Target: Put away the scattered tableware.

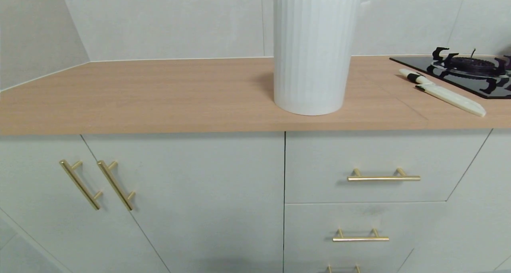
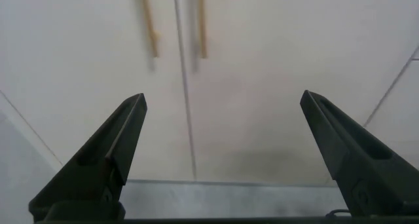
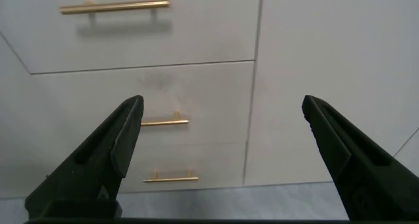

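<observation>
A tall white ribbed holder stands on the wooden countertop, right of centre. Farther right, a white knife lies flat on the counter beside the stove. My left gripper is open with nothing between its fingers, low down and facing the white cabinet doors with their two gold handles. My right gripper is open too and holds nothing; it faces the stack of drawers with gold bar handles.
A black glass stove with a burner grate sits at the counter's far right. Below the counter are two cabinet doors on the left and several drawers on the right. A tiled wall backs the counter.
</observation>
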Tool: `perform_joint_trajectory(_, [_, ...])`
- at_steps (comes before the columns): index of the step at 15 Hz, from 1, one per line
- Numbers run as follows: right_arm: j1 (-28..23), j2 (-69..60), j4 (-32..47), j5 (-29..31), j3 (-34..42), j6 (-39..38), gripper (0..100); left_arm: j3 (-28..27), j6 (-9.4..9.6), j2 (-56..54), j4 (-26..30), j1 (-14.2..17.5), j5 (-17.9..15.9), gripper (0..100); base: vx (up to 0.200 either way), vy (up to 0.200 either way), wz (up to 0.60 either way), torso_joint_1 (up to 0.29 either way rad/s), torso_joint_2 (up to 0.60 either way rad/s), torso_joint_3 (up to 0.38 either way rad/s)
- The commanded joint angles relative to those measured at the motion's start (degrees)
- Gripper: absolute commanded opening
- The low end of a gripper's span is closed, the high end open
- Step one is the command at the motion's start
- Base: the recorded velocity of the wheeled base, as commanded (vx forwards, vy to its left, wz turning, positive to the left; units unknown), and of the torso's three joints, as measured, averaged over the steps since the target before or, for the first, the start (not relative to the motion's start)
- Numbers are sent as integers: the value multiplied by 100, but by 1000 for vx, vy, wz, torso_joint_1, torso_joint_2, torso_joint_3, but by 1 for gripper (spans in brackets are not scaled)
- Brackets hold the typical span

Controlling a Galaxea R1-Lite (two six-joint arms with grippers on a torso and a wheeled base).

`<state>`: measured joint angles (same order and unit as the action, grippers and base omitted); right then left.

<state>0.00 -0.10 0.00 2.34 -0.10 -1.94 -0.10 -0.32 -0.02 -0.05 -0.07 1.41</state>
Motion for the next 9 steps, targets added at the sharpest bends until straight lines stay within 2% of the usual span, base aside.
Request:
perform_joint_trajectory(1, [0,10,0,3,1,0,100,1,-3,2,-4,7,-1,100,0,0,0,0,0,0])
perform_joint_trajectory(9, [9,10,0,-67,1,27,100,1,-3,2,-4,7,-1,100,0,0,0,0,0,0])
